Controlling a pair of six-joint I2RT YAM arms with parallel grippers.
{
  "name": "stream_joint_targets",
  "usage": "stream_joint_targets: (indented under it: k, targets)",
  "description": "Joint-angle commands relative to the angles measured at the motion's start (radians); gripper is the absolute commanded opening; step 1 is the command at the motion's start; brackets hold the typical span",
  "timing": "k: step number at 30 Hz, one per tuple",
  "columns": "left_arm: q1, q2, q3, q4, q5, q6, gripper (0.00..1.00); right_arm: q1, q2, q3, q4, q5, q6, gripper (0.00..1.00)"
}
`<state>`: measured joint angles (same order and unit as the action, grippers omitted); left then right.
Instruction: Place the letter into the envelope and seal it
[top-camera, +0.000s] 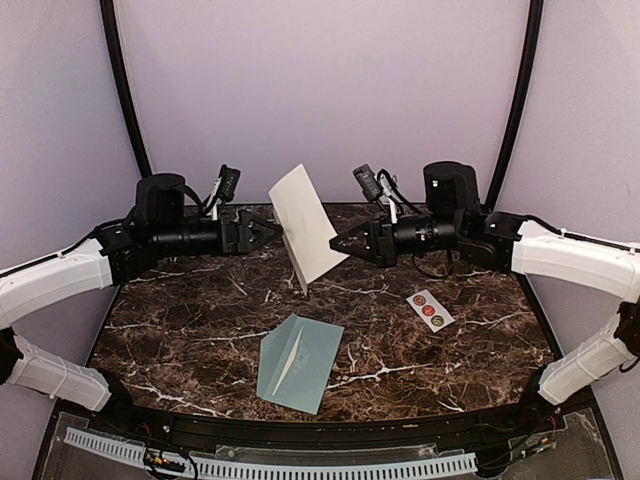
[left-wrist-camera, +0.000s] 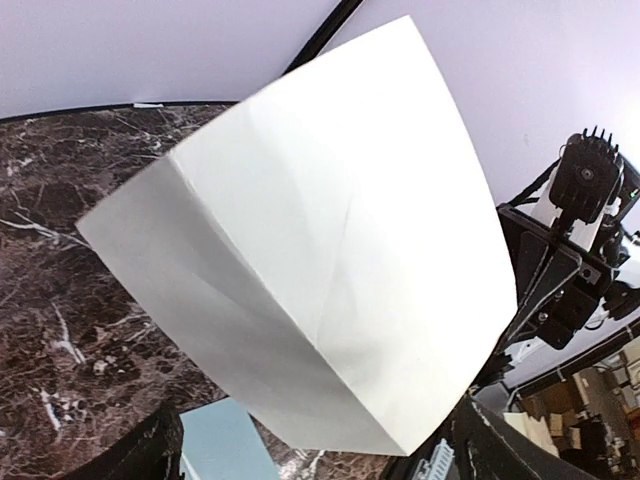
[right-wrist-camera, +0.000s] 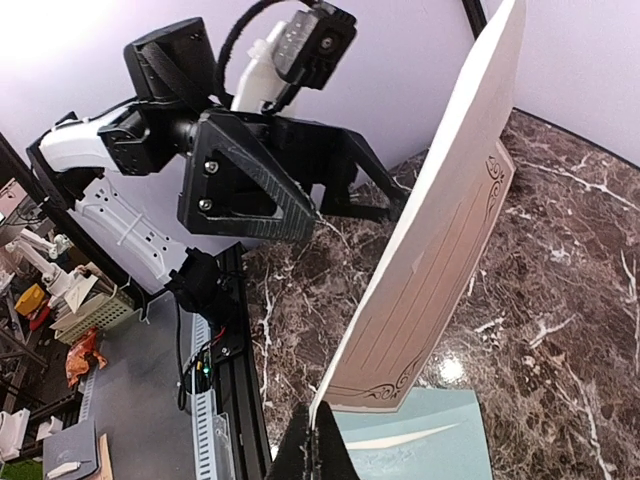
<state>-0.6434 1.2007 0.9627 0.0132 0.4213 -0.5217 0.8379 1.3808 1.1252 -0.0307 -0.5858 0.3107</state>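
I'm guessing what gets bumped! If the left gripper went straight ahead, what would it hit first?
Probably the letter, held upright right before the open left gripper; the right gripper pinches its far side. How close is unclear.

Place: it was a robotics lab.
Booth: a plain lilac backdrop (top-camera: 320, 90) on black curved poles (top-camera: 126, 90) closed in a marble-pattern table (top-camera: 200, 300).
Rig: a slotted cable duct (top-camera: 270, 465) ran along its near edge.
Beyond: a cluttered white basket (right-wrist-camera: 88, 308) stood.
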Motion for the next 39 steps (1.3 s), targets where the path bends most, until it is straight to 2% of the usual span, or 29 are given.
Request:
stream_joint_targets:
  k: [1,10,24,32,39]
  targets:
    - [0.001,0.003,-0.032,0.264,0.149,-0.192,0.92,0.027,-0.028,-0.053,0.244,-0.001,0.068,0.00]
    - [0.001,0.021,-0.051,0.417,0.243,-0.291,0.92,0.037,-0.029,-0.092,0.368,-0.046,0.106,0.00]
    - [0.001,0.066,-0.056,0.427,0.276,-0.341,0.91,0.044,-0.059,-0.142,0.499,-0.090,0.141,0.00]
    - [0.001,0.079,-0.086,0.615,0.385,-0.422,0.91,0.044,-0.001,-0.168,0.596,-0.133,0.210,0.00]
    - [0.001,0.096,-0.114,0.746,0.417,-0.500,0.89,0.044,0.043,-0.178,0.643,-0.130,0.252,0.00]
